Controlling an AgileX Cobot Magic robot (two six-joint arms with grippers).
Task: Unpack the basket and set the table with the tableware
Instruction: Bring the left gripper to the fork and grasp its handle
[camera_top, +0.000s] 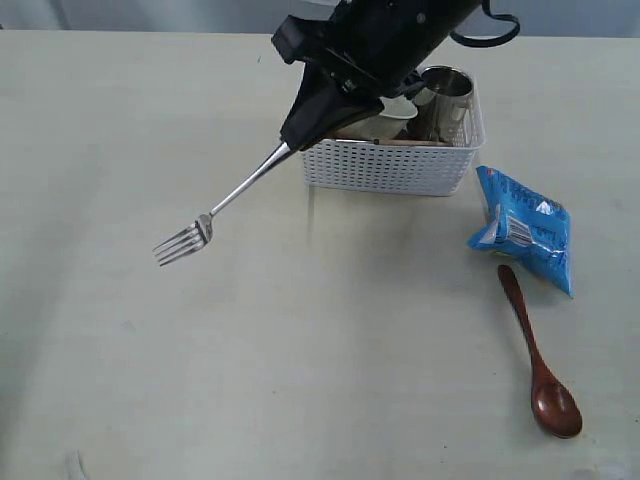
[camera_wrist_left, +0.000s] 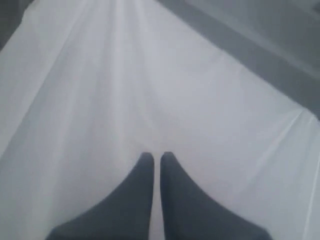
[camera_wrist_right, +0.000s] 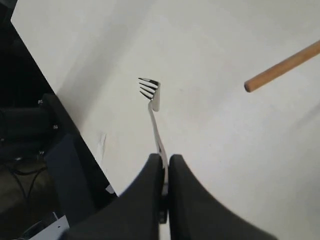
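Note:
My right gripper (camera_top: 290, 146) is shut on the handle of the silver fork (camera_top: 213, 216), holding it in the air over the table (camera_top: 150, 360), just left of the white basket (camera_top: 385, 172). The fork's tines point down and to the left. In the right wrist view the fork (camera_wrist_right: 152, 107) runs out from between the closed fingers of the right gripper (camera_wrist_right: 165, 159). The steel cup (camera_top: 447, 96), part of the cream bowl (camera_top: 398, 107) and brown sticks (camera_top: 405, 141) are in the basket. The red-brown spoon (camera_top: 535, 362) lies on the table at the right. My left gripper (camera_wrist_left: 156, 157) is shut on nothing, facing a blurred pale cloth.
A crinkly blue snack bag (camera_top: 524, 228) lies right of the basket, just above the spoon's handle. The end of a brown wooden stick (camera_wrist_right: 284, 66) crosses a corner of the right wrist view. The table edge and dark floor (camera_wrist_right: 35, 150) show beyond the fork.

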